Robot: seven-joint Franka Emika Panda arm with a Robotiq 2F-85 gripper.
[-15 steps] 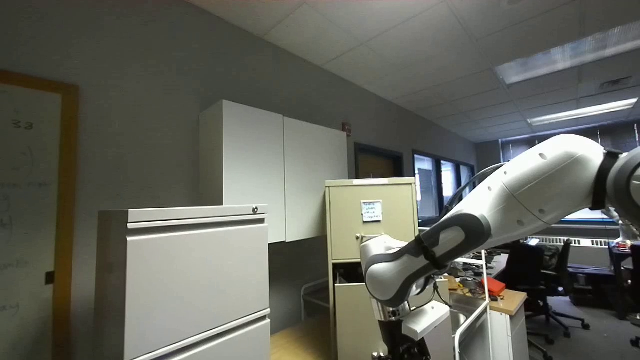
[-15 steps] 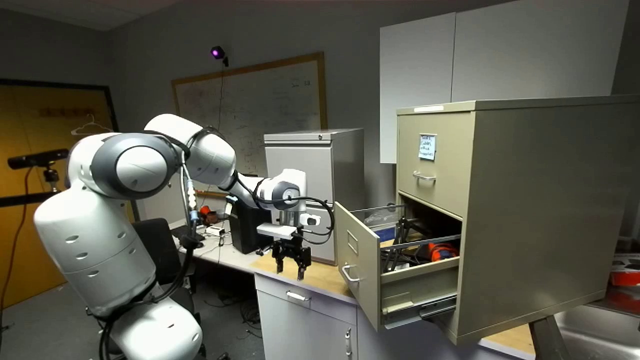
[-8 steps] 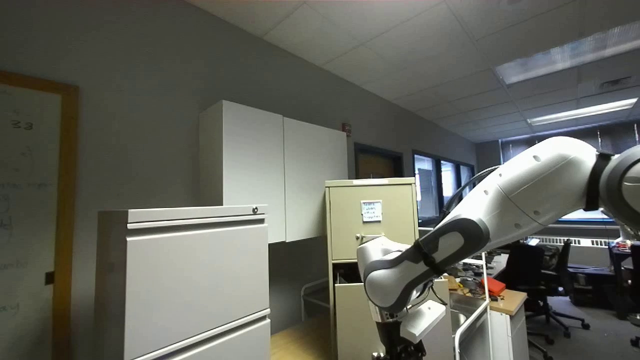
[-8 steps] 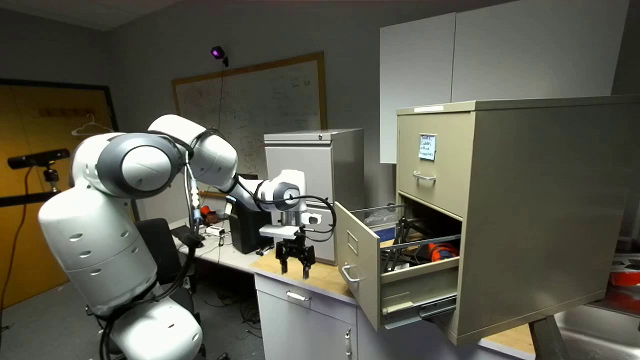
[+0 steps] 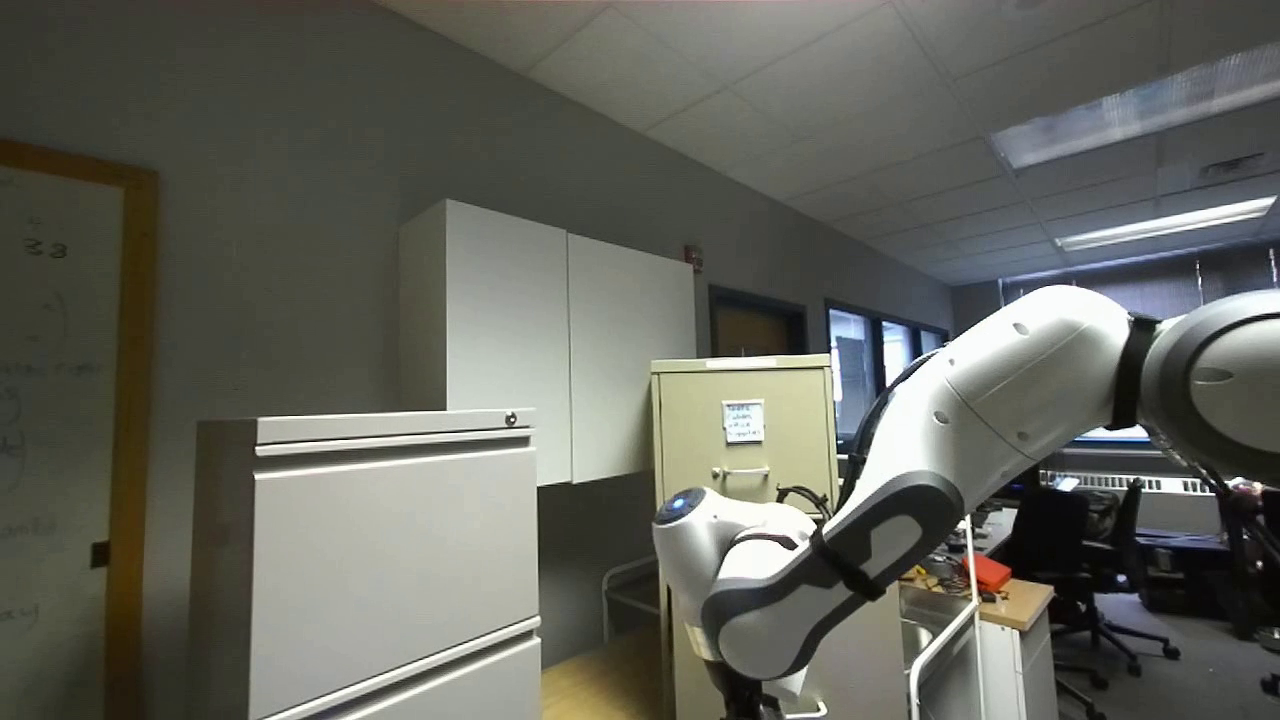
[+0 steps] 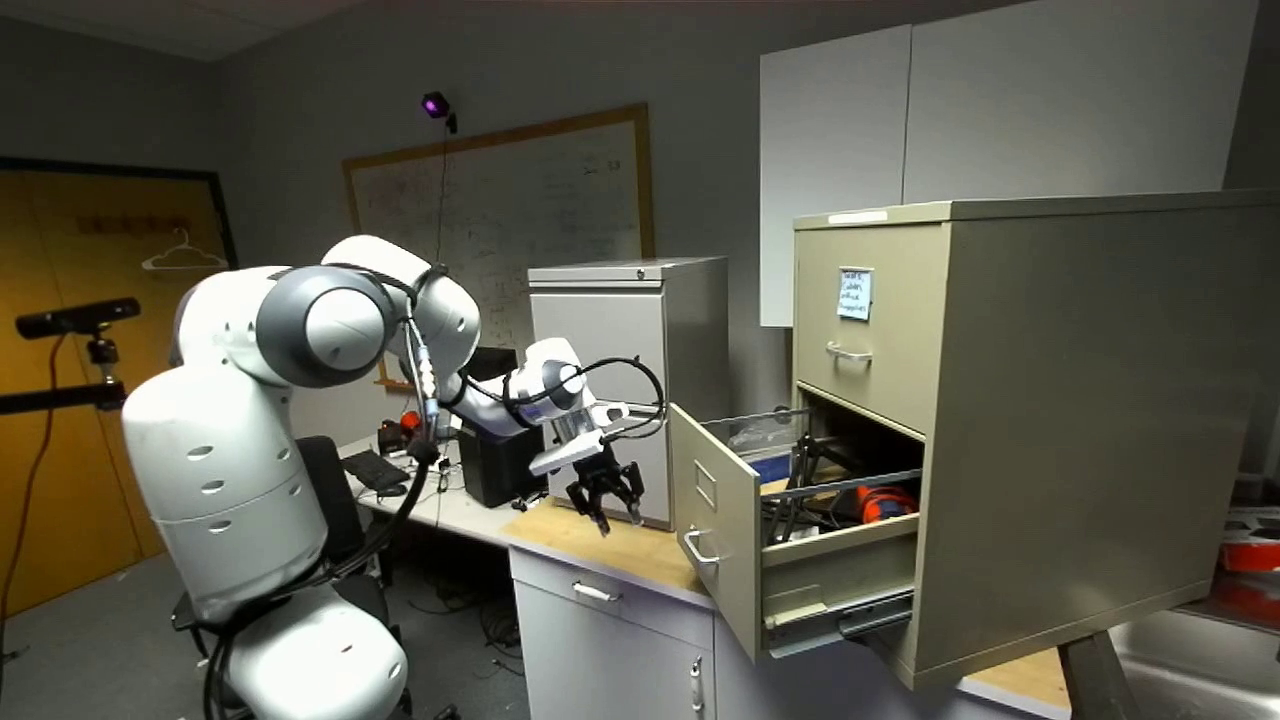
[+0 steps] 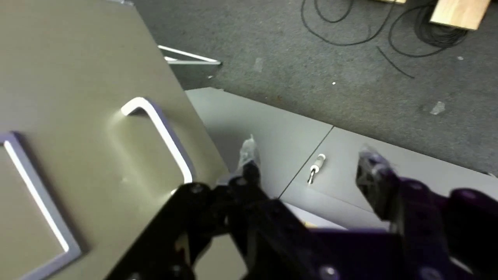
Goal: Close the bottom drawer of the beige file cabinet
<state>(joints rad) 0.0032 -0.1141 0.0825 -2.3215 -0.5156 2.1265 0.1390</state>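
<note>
The beige file cabinet [image 6: 1080, 430] shows in both exterior views, also here [image 5: 690, 430]. Its bottom drawer [image 6: 722, 585] is pulled well out, with black, blue and orange items inside. The drawer's front also shows here [image 5: 860, 650], partly behind the arm, and fills the left of the wrist view [image 7: 81, 74]. Its white handle [image 6: 700, 548] also shows in the wrist view [image 7: 167, 136]. My gripper [image 6: 620, 524] is open and empty, tilted down toward the drawer front, apart from it. In the wrist view its fingers [image 7: 310, 153] are spread, the left one near the drawer front's edge.
A wooden countertop [image 6: 610, 545] over white cupboards lies below my gripper. A grey lateral cabinet [image 6: 600, 330] stands behind it. White wall cupboards [image 6: 1000, 110] hang above. A black cable loop [image 6: 655, 385] sticks out from the wrist toward the drawer.
My arm has moved forward and the gripper has shifted toward the drawer front, tilting from pointing straight down to a slant. The drawer has not moved.
</note>
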